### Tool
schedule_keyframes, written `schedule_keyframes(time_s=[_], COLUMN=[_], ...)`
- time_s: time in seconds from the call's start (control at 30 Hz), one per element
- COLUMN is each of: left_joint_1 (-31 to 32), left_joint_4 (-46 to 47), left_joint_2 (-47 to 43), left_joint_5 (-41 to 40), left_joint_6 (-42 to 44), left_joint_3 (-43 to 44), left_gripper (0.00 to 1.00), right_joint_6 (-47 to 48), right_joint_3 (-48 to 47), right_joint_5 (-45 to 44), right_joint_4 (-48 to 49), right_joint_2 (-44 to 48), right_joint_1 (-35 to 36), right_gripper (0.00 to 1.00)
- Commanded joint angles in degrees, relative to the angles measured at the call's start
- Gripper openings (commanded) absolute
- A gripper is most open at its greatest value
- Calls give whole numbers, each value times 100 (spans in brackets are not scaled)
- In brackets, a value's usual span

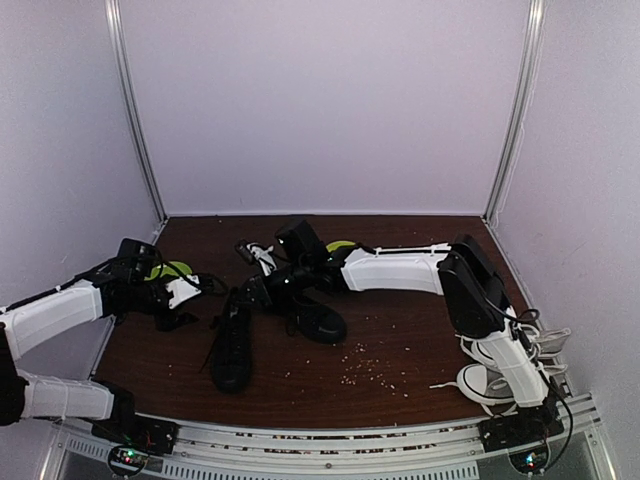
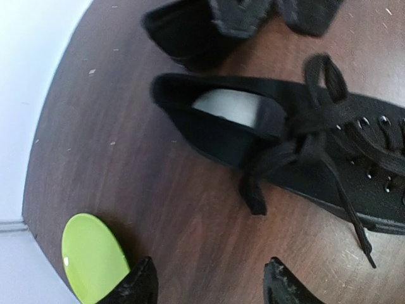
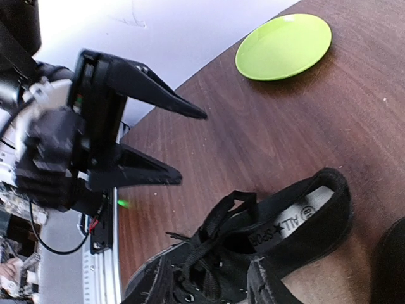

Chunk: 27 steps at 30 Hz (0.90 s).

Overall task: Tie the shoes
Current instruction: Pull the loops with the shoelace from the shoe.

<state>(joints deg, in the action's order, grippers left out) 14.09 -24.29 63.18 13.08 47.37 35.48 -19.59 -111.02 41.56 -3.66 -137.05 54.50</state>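
While its two black fingers stand apart, the right gripper [image 3: 205, 269] hangs low over the lacing of a black canvas low-top sneaker [image 3: 297, 221]. Nothing is pinched between the jaws. The shoe's black laces [image 2: 304, 136] lie just under that gap, crossed into a loose knot with one loop standing up and two ends trailing over the side onto the wood. Its grey insole with printed lettering shows through the mouth of the shoe.

Facing it from the other side of the heel, the left gripper [image 2: 211, 266] is released too. Its fingers are spread wide with only bare table between them, near the shoe but not touching it. Just beside its left finger lies a round lime-green plate [image 2: 92, 256].

The laced sneaker lies on a dark brown wooden table [image 1: 420, 340], left of centre, between the two grippers. A second black sneaker [image 1: 320, 322] sits close to its right, under the outstretched right arm.

Behind that arm, another lime-green plate [image 1: 340, 245] is partly hidden. Pale crumbs [image 1: 372, 370] are scattered on the wood toward the near edge. At the far right, by the right arm's base, lie grey-and-white sneakers with white laces [image 1: 490, 380].
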Motion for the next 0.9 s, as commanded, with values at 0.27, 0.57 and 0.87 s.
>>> schedule_keyframes(time_s=[0.27,0.57,0.87], left_joint_1=[-44,-31,191], left_joint_4=[232,-227,-590], left_joint_2=[1510,2146,2473], left_joint_5=[278,279,166], left_joint_6=[677,834,941], left_joint_3=[459,979,1170], left_gripper=[64,60,60], right_joint_6=[-535,-526,-539], right_joint_3=[100,-24,-221], right_joint_5=[-240,-95,121], right_joint_4=[-196,-499,-576], right_joint_2=[-38,-164,-309], right_joint_1=[151,147,133], right_gripper=[41,40,38])
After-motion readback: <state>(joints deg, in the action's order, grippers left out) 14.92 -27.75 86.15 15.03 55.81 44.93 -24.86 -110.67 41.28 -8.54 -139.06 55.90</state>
